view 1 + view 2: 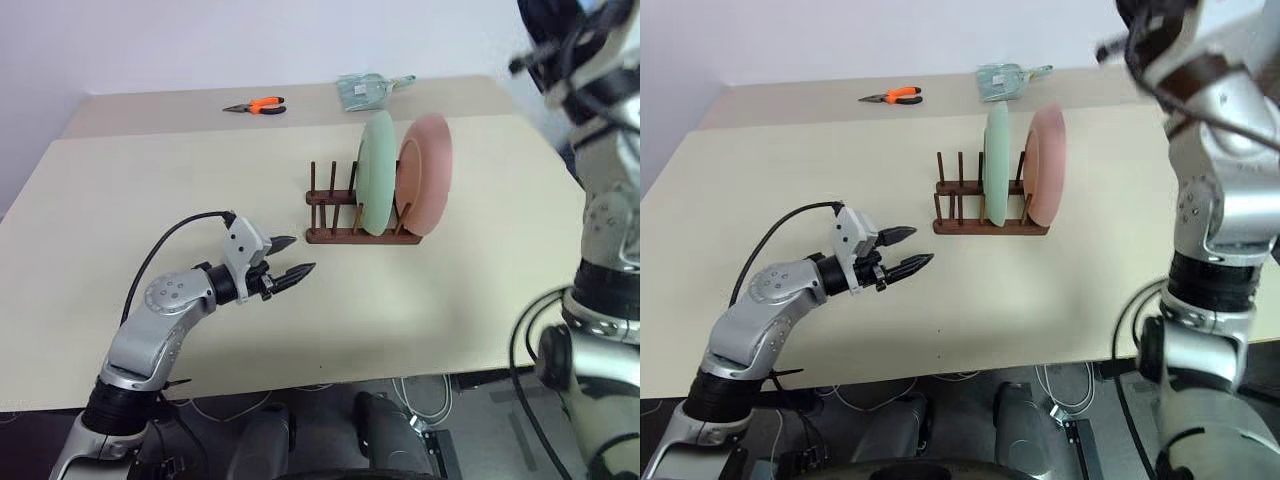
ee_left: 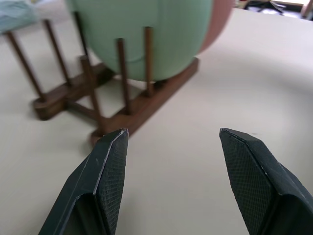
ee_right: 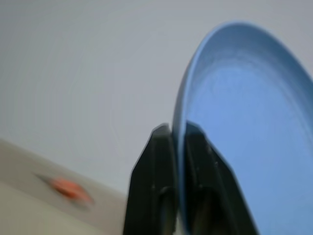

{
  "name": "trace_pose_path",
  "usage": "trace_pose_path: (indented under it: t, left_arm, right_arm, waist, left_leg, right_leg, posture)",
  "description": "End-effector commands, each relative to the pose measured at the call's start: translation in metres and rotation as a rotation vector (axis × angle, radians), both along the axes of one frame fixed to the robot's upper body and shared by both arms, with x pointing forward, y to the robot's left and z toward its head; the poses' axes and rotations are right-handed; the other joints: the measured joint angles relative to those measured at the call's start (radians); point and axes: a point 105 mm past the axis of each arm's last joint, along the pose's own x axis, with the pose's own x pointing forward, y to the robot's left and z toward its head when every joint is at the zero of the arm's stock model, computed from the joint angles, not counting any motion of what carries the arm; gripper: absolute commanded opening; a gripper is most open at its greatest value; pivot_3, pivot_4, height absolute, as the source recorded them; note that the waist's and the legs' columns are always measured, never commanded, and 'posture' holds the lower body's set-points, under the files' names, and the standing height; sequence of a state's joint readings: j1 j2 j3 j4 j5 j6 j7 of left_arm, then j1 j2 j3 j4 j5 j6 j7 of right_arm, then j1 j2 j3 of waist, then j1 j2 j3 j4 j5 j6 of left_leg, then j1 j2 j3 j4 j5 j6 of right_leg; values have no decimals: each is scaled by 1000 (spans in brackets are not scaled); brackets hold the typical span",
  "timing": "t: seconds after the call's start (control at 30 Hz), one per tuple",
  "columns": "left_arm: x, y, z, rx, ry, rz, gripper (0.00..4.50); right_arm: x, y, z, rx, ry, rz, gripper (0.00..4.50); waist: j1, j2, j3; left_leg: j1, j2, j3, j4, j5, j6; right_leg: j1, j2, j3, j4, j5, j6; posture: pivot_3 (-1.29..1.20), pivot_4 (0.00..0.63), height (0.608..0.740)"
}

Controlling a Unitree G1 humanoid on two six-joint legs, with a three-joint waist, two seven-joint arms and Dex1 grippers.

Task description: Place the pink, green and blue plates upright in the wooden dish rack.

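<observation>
Right now my right gripper (image 3: 178, 134) is clamped on the rim of the blue plate (image 3: 249, 127), which stands on edge between my two black fingers against a pale wall. Down on the beige table (image 1: 150, 200) the wooden dish rack (image 1: 360, 215) holds the green plate (image 1: 377, 172) and the pink plate (image 1: 425, 170) upright side by side at its right end, with bare pegs free on its left. My left gripper (image 1: 291, 257) hangs partly open and empty above the table, near the rack's free end, and orange pliers (image 1: 257, 105) lie at the far edge.
</observation>
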State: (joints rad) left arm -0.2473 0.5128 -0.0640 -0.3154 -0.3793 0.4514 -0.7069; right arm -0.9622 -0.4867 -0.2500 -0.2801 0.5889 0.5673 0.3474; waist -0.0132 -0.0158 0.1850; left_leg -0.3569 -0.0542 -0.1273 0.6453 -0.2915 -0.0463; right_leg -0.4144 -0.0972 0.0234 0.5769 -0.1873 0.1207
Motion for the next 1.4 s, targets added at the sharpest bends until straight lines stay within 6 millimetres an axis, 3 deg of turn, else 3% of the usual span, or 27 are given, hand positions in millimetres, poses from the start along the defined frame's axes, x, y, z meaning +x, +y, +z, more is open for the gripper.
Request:
trace_pose_path:
  t: [0.03,0.1,0.13,0.23,0.4,0.5,0.63,0.83,1.07,1.23,1.33,1.4]
  left_arm:
    - [9,19,13,7,-68,70,3044]
    - [13,30,9,34,-69,101,3044]
    - [17,21,5,42,-69,108,3044]
    - [18,41,6,55,-76,147,3044]
    - [15,50,8,56,-81,161,3044]
    - [12,50,7,58,-77,163,3044]
    - [11,49,6,58,-76,163,3044]
    - [11,47,6,59,-72,158,3044]
    - [12,44,7,56,-75,149,3044]
    - [11,43,6,55,-74,147,3044]
    - [11,42,6,55,-74,146,3044]
    - [10,41,6,53,-74,146,3044]
  right_arm:
    - [-24,51,0,73,84,321,30]
    - [-23,81,-5,195,218,478,30]
    - [-16,79,-12,243,284,510,30]
    - [2,92,-26,457,491,551,30]
    - [12,89,-54,490,611,504,30]
    - [21,107,-75,493,708,469,30]
    - [26,113,-90,531,825,473,30]
    - [25,119,-95,525,862,503,30]
    - [37,113,-116,535,915,371,30]
    - [38,112,-120,529,916,362,30]
    - [42,108,-118,482,872,309,994]
    - [41,107,-109,371,771,262,1940]
  waist:
    - [0,-1,-1]
    - [-2,0,0]
    - [-1,0,0]
    - [2,-1,-1]
    - [2,0,-1]
    - [-7,0,-1]
    - [-13,0,-1]
    - [-7,0,-1]
    - [-8,0,-1]
    - [-9,0,-1]
    - [-8,0,-1]
    - [-6,0,-1]
  left_leg:
    - [0,0,-1,0,0,0]
    - [0,0,-1,0,0,0]
    - [0,0,-1,0,0,0]
    - [-1,-1,-3,0,0,0]
    - [-5,-1,-3,0,0,-1]
    - [-4,-1,-1,-1,0,-1]
    - [-3,0,0,-3,0,0]
    - [-3,0,0,-2,0,0]
    - [-3,0,0,-2,0,0]
    - [-3,0,0,-2,0,0]
    - [-3,0,0,-2,0,0]
    - [-3,0,0,-2,0,0]
  right_leg:
    - [0,0,-1,0,0,0]
    - [0,0,0,1,0,0]
    - [-1,0,0,1,0,0]
    - [-2,0,0,2,1,0]
    - [-7,0,-1,3,2,2]
    - [-7,0,0,3,2,2]
    - [-9,1,0,5,2,2]
    - [-9,1,0,4,2,2]
    - [-8,1,0,4,2,2]
    - [-9,1,0,4,2,2]
    - [-9,1,0,4,2,2]
    - [-9,1,0,4,2,2]
  posture:
    - [0,150,740]
    - [0,150,740]
    - [0,150,740]
    - [0,150,740]
    - [0,150,740]
    - [0,150,740]
    - [0,150,740]
    - [0,150,740]
    - [0,150,740]
    - [0,150,740]
    - [0,150,740]
    - [0,150,740]
